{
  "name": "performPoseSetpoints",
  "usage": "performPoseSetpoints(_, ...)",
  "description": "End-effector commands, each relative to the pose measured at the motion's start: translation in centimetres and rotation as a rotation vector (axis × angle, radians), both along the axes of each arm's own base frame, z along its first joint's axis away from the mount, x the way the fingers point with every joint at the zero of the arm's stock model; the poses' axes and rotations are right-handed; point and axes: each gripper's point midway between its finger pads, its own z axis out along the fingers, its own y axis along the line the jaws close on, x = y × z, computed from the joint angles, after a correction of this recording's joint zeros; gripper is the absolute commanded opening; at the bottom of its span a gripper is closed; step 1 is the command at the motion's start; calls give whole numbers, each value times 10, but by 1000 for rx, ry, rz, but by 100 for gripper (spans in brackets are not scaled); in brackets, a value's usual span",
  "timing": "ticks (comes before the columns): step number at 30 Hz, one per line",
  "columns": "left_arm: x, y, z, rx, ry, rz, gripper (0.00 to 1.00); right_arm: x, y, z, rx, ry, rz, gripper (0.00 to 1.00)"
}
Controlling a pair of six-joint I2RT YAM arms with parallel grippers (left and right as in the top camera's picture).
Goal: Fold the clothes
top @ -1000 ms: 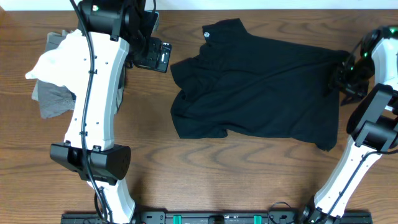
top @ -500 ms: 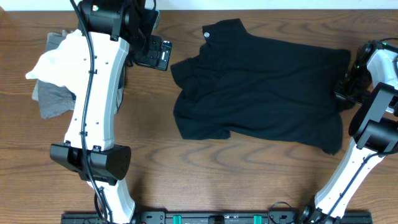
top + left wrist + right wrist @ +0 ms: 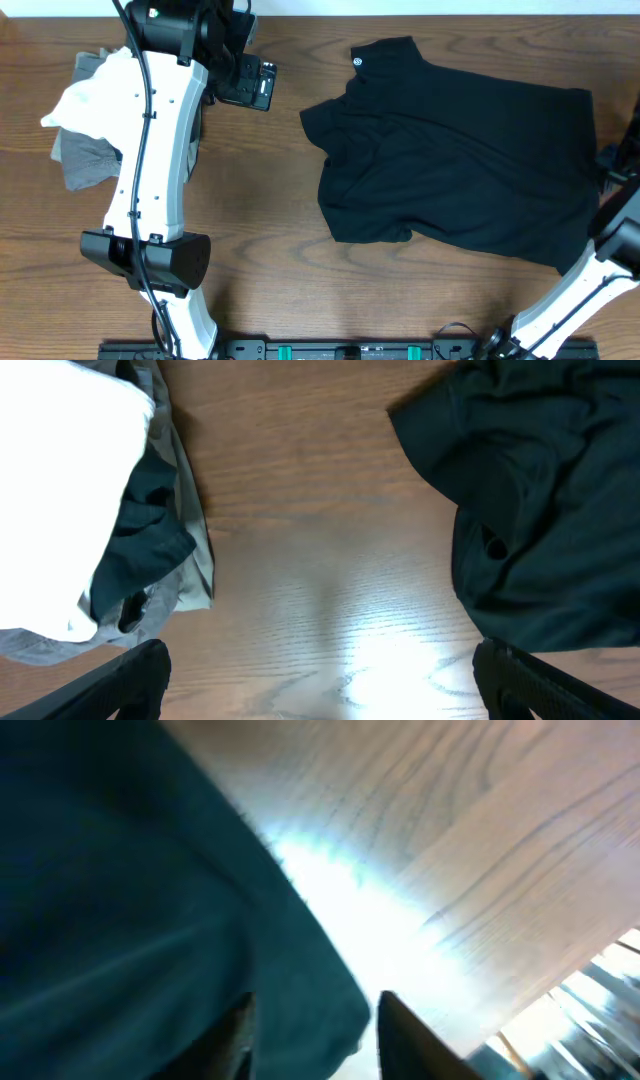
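Sideways lies shirt (image 3: 460, 170), collar (image 3: 345, 100) leftward; left end effector (image 3: 320, 675) wide, empty; right end effector (image 3: 315, 1040) half-open astride hem (image 3: 330, 985).

The only mark in view is a small white round logo (image 3: 358, 62) on the black shirt (image 3: 470, 170), at the shirt's far left corner in the overhead view. It is too small to make out any letters or brand. Neither wrist view shows any writing that can be read.
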Motion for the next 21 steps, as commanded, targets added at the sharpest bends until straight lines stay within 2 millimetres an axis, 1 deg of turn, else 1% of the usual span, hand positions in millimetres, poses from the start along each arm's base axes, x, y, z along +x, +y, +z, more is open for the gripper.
performPoseSetpoints(1, -5, 0, 2, -6, 11, -9, 98, 25, 24, 32, 175, -239, 58, 43)
performPoseSetpoints(5, -14, 0, -1, -7, 47, -10, 98, 48, 58, 72, 347, -479, 186, 46)
performPoseSetpoints(8, -30, 0, -2, -16, 105, -17, 98, 62, 86, 114, 428, -665, 318, 47)
performPoseSetpoints(9, -34, -1, -1, -26, 116, -20, 98, 65, 96, 132, 445, -731, 347, 48)
performPoseSetpoints(11, -38, -2, 2, -36, 118, -23, 99, 67, 112, 158, 455, -811, 396, 50)
performPoseSetpoints(13, -39, -6, 4, -58, 117, -28, 98, 64, 125, 178, 437, -850, 435, 51)
performPoseSetpoints(14, -40, -10, 4, -81, 120, -34, 98, 62, 131, 187, 428, -862, 455, 52)
performPoseSetpoints(15, -39, -18, 3, -125, 127, -46, 98, 60, 139, 196, 417, -875, 479, 54)
performPoseSetpoints(17, -35, -39, -2, -237, 141, -77, 98, 56, 153, 209, 404, -890, 501, 55)
performPoseSetpoints(19, -29, -61, -13, -334, 157, -111, 98, 53, 166, 218, 390, -892, 517, 58)
performPoseSetpoints(21, -23, -78, -33, -407, 185, -130, 98, 49, 176, 219, 369, -859, 492, 58)
